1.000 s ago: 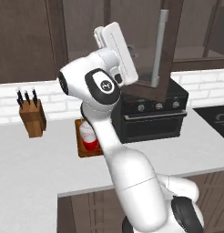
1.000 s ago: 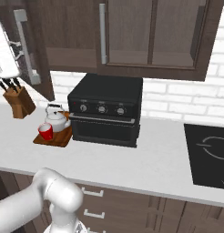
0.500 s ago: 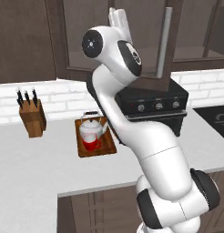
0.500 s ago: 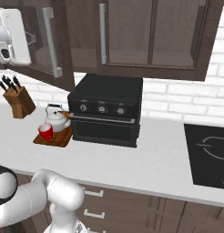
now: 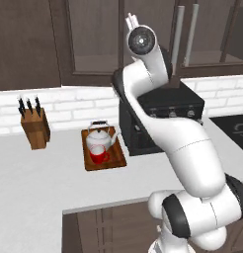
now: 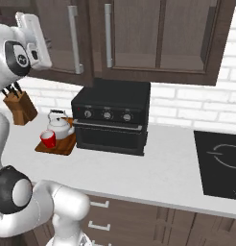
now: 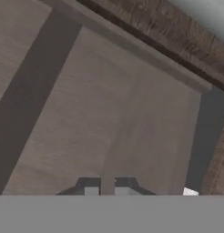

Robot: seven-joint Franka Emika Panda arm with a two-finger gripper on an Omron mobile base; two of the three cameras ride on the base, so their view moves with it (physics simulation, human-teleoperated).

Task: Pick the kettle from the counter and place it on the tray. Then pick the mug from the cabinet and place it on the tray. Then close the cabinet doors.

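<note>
Kettle (image 5: 100,139) and red mug (image 5: 98,155) sit together on the wooden tray (image 5: 117,160), left of centre in the left base view, on the white counter (image 5: 39,183). The mug stands just in front of the kettle, at the tray's near half. The tray lies just beside the black countertop oven (image 6: 112,116), with a knife block (image 5: 34,126) well apart at the left edge of the counter.

The white arm reaches up to the dark wall cabinet (image 6: 153,33), at the top centre of the left base view. The gripper (image 7: 108,187) points at a glassy door panel, and its two finger tips (image 7: 90,187) stand close together with only a narrow gap, holding nothing. In the right base view the right cabinet door appears shut and the left one still slightly ajar, their grey bar handles (image 6: 107,36) side by side in the upper left.
</note>
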